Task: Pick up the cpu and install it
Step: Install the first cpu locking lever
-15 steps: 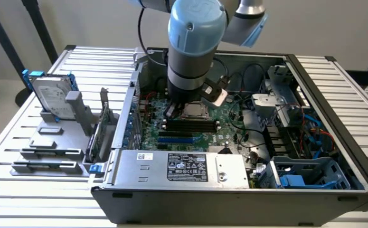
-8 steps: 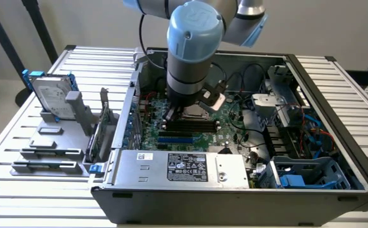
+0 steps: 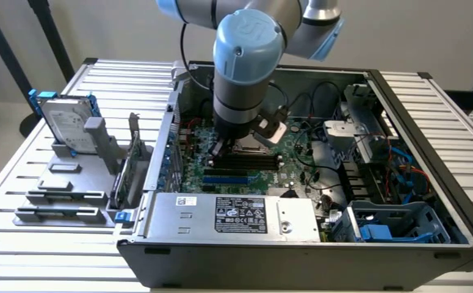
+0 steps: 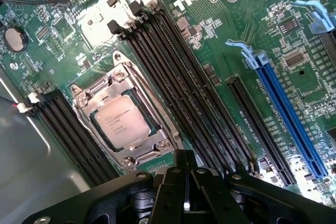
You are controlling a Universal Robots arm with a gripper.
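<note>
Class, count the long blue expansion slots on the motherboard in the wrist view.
1: the blue slot runs diagonally beside a black slot, away from the cpu. Others may lie outside the picture.

Lab: robot arm (image 3: 245, 67) over opened computer case (image 3: 301, 244).

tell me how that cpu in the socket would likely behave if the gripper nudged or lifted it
The cpu is a thin flat square with a metal top, so probably stiff and light. That smooth lid offers little edge, so it may slip from the shut gripper. It lies flat inside the socket frame, so a sideways nudge likely won't shift it, and it can't roll.
</note>
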